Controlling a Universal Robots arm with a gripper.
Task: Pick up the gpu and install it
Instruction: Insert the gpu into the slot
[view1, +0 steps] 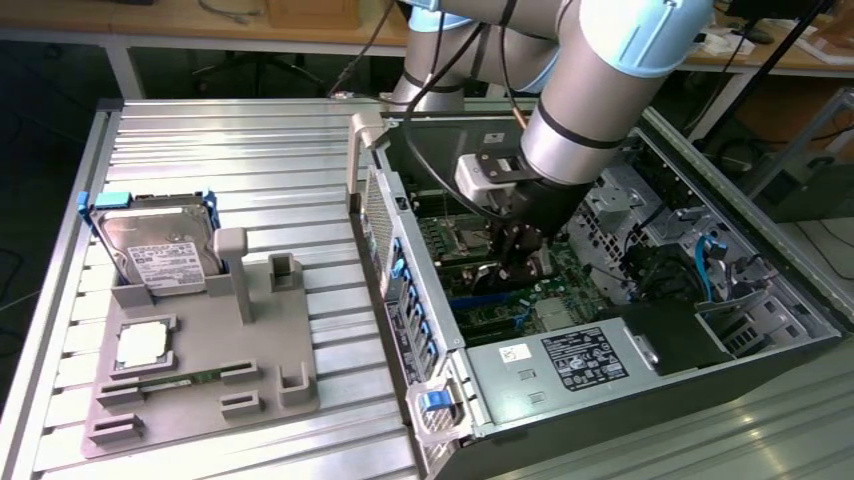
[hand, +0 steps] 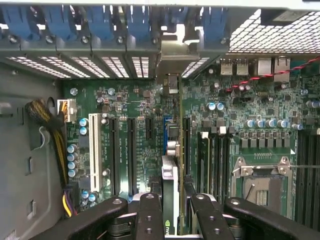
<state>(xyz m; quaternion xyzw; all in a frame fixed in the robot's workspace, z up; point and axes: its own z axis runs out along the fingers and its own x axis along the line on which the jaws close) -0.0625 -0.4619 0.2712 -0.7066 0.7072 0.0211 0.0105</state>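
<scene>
We're deep inside the computer case (view1: 607, 365) now, gripper (hand: 171, 210) clamped on the gpu (hand: 170, 180), held edge-on just over the motherboard (hand: 135, 107) slots. Pickup done; card not yet seated, as far as we can judge.

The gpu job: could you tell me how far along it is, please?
Pickup looks done: the gripper is shut on the gpu, holding it edge-on inside the open computer case, over the motherboard. In the wrist view its bracket end reaches toward the rear slot openings. Whether it is fully seated in a slot cannot be told, so seating and release remain.
</scene>
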